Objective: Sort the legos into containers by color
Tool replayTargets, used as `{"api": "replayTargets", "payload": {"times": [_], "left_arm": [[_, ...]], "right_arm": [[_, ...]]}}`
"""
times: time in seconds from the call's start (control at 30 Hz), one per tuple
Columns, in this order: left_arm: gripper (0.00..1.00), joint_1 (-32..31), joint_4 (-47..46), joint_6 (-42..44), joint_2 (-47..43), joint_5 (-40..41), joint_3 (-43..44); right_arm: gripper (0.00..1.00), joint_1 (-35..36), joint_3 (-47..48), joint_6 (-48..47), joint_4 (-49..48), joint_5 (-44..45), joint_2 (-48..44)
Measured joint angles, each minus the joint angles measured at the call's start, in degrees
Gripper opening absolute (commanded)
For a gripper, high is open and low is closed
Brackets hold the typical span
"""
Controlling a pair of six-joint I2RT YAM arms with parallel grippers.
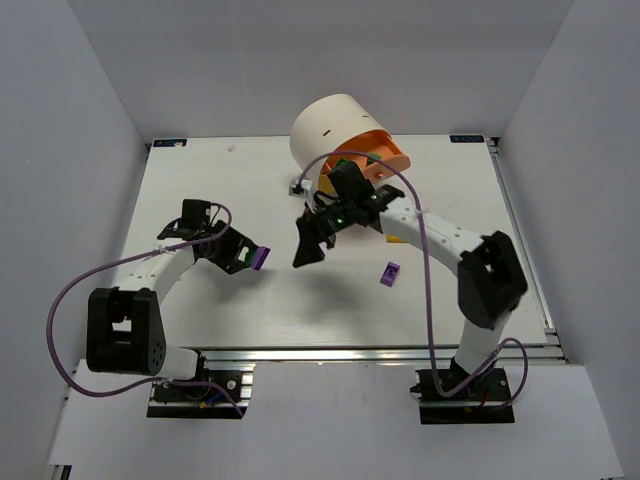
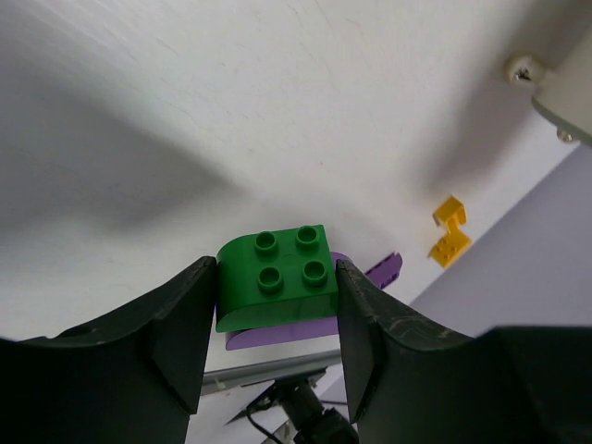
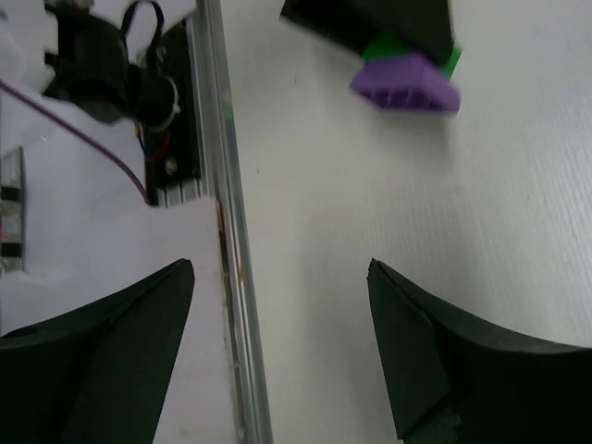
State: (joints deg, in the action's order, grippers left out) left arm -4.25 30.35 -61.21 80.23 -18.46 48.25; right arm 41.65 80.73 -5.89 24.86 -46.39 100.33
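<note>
The work surface is a white table [image 1: 200,190] enclosed by plain white walls [image 1: 80,80], with an aluminium rail [image 3: 227,185] along its near edge. The cream-white drum [image 1: 335,130] lies at the far middle of the table, its orange face [image 1: 385,155] turned toward the right arm, which partly covers it; the state of its drawers cannot be made out. The overhead view alone shows the whole layout: a loose purple lego [image 1: 389,273] lies on the table right of centre, well apart from the drum. The left wrist view shows a yellow-orange lego [image 2: 450,231] on the table beyond the fingers, and that the left gripper [image 1: 250,258] is carrying two stacked bricks: a green lego [image 2: 276,276], studs up, on top of a purple brick [image 2: 277,335]. The fingers are clamped against both sides of the green lego, lifted above the table left of centre. The right wrist view shows this same stack from the side, purple face toward the camera. The right gripper [image 1: 308,245] hangs above mid-table with its fingers [image 3: 444,370] spread wide, holding and touching nothing.
</note>
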Motion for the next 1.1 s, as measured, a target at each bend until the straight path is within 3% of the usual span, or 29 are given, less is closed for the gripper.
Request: {"api": "replayTargets", "payload": {"times": [0.13, 0.43, 1.1], "left_arm": [[0.0, 0.0, -2.49, 1.07, -0.68, -3.41, -0.96], [0.0, 0.0, -6.78, 1.38, -2.45, -7.43, -0.5], [0.0, 0.0, -9.05, 1.2, -3.26, -12.31, -0.5]], "right_arm": [[0.84, 0.5, 10.27, 8.44, -2.29, -1.18, 8.74], [0.86, 1.14, 11.21, 20.68, -3.19, -0.07, 12.31], [0.89, 2.75, 15.13, 26.73, -7.08, 5.53, 19.3]]}}
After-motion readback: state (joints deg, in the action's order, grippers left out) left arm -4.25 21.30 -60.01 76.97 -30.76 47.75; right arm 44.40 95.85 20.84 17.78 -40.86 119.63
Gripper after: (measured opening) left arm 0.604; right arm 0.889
